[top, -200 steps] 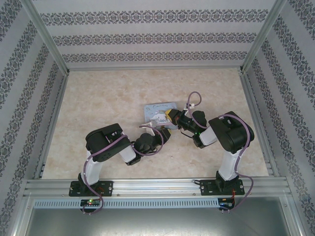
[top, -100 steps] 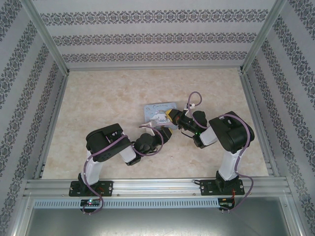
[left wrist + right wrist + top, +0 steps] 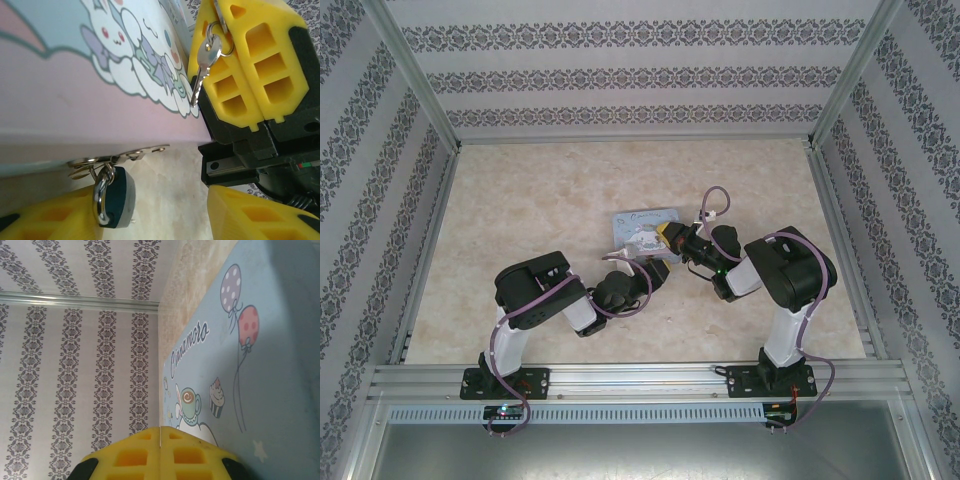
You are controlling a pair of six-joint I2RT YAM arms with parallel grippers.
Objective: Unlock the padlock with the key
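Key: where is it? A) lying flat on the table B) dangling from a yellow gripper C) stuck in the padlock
B: in the left wrist view the key hangs by its ring from the shut right gripper, well apart from the padlock.

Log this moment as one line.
left claw: open beside padlock | right claw: shut, holding key by its ring | padlock: hanging from cartoon tin hasp

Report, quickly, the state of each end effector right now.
Left end effector: open, holding nothing; the padlock hangs loose close by.
Right end effector: closed, pinching the key ring, with the key dangling.
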